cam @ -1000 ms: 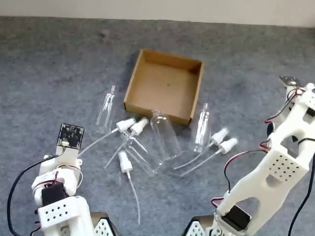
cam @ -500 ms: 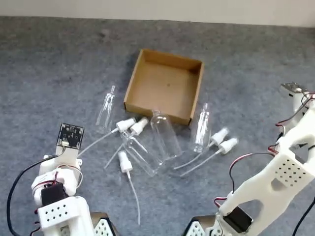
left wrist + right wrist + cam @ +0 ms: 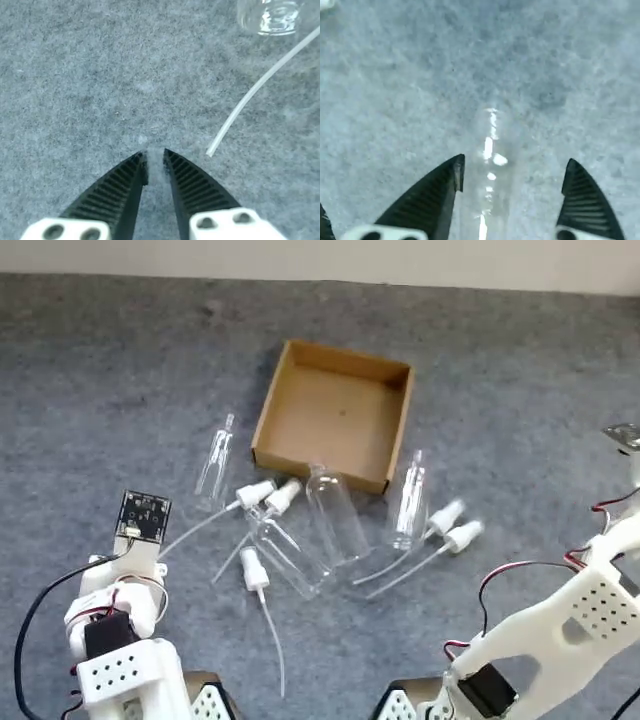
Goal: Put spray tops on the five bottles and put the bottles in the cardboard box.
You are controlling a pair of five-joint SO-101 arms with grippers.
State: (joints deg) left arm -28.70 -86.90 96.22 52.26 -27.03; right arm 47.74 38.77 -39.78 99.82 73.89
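The right gripper (image 3: 514,167) hung open over the grey mat (image 3: 395,75). Its fingers stood wide apart on either side of what looked like a clear bottle (image 3: 490,150) lying flat. Glare blurred its outline, so contact with either finger could not be judged. The left gripper (image 3: 155,155) was all but closed on nothing, its tips low over the mat. It sat near the free end of a thin tube (image 3: 255,90) and well apart from a glass base (image 3: 270,15).

In the high view, 4 bottles (image 3: 335,512) lay uncapped on their sides in front of the box (image 3: 335,410), which held nothing. 1 had its neck just beside the front wall. 5 tops (image 3: 465,535) lay loose among them, tubes trailing.

The likeliest failure from here was a slip. The bottle was round, smooth and lying flat, so a squeeze off its centre line would probably roll it away or shoot it out of the fingers. The trailing tubes could also snag an arm and drag neighbouring tops or bottles out of place.

No label, brand or writing could be read on the bottles, tops or box.
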